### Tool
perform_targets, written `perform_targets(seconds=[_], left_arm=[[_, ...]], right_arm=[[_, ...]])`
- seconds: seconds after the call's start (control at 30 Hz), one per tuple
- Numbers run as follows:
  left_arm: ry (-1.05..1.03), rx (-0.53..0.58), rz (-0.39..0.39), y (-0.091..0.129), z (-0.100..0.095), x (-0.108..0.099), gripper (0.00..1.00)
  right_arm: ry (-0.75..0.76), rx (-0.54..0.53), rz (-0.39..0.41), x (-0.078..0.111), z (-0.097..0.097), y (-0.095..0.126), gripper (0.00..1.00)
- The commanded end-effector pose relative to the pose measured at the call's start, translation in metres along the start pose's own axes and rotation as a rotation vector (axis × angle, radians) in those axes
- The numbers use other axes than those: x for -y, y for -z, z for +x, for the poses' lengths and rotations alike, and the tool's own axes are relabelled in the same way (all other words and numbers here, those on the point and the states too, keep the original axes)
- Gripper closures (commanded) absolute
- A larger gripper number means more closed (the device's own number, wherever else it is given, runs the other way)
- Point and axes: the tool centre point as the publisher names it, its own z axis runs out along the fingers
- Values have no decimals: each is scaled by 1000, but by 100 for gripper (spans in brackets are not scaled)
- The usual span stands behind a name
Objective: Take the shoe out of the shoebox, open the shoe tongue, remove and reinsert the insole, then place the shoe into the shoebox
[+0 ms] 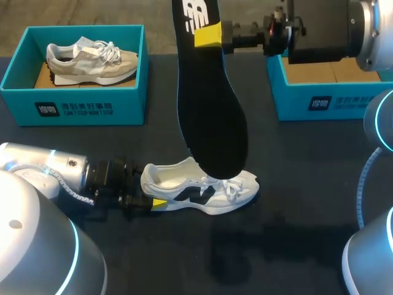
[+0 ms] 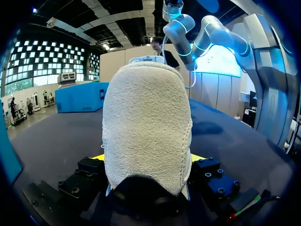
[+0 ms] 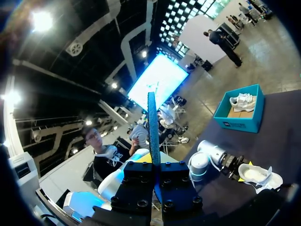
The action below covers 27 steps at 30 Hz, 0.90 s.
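Observation:
A white shoe (image 1: 202,187) with a black logo stands on the dark table, toe pointing right. My left gripper (image 1: 151,192) is shut on its heel; in the left wrist view the fleecy heel (image 2: 146,117) fills the space between the two yellow fingertips (image 2: 99,157). High above the shoe hangs the black insole (image 1: 212,110), upright, its lower end just over the laces. My right gripper (image 1: 207,35) is shut on the insole near its upper end. The right wrist view shows the insole (image 3: 153,127) edge-on between the closed fingers, with the shoe (image 3: 258,174) far below.
A teal shoebox (image 1: 73,104) at the back left holds a beige shoe (image 1: 92,58). A second teal shoebox (image 1: 325,98) stands at the back right, partly behind my right arm. Bare dark table lies in front of the white shoe.

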Motion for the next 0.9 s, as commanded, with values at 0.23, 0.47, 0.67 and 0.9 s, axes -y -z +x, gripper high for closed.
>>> perform_targets(seconds=[0.23,0.47,0.67,0.9], left_arm=[[14,-24,-36,5,-3,0,0],[26,27,-139,15,1,10,0],[35,30,-239,29,4,18,0],[52,37,-349,47,-1,25,0]], right_arm=[[-2,4,-2,0,0,-4,100],[-2,4,-2,0,0,-4,100],[-2,4,-2,0,0,-4,100],[-2,4,-2,0,0,-4,100]])
